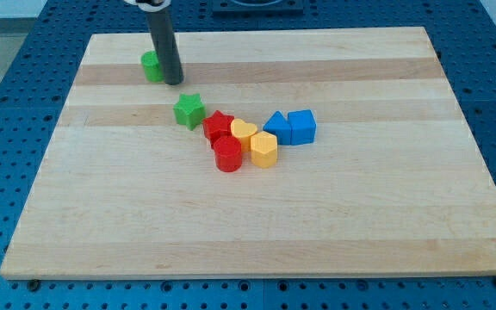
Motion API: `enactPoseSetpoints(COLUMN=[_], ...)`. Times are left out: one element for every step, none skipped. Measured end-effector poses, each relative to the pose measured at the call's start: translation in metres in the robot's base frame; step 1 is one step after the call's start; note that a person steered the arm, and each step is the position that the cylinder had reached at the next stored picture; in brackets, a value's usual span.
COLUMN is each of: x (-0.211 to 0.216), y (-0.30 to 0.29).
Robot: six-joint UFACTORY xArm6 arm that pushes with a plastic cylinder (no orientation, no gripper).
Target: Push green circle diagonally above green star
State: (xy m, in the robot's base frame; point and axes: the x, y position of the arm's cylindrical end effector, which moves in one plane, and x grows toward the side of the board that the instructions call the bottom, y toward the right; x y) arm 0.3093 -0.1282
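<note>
Green circle (151,66) is sitting in the upper left of the frame, on the wooden worktop (360,215), and our rod is standing right against its right side, partly covering it. We carry no hand at all, only the straight dark rod, so nothing is being held; our tip (174,83) is touching the worktop just to the lower right of the green circle. The green star (189,110) is lying below and to the right of the tip, clearly apart from the circle. To the star's right, a tight cluster is sitting: a red star (219,126), a red cylinder (227,156), a yellow heart (244,132), a yellow hexagon (263,149), a blue triangle (277,127) and a blue cube (301,126).

We are judging the circle to be already up and to the left of the star, so little pushing seems left. The risks come from our contact side: pressing from the right would be sending the circle leftward toward the worktop's edge, and an off-centre touch on a round block would be letting it slip around the tip. Sweeping downward, we could be clipping the green star and shifting it into the red star.
</note>
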Motion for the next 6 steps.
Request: enactPoseSetpoints(x=[-0.011,-0.013,-0.013,-0.013,-0.013,-0.013], y=[0.004,-0.003,-0.015,-0.028,-0.042,-0.053])
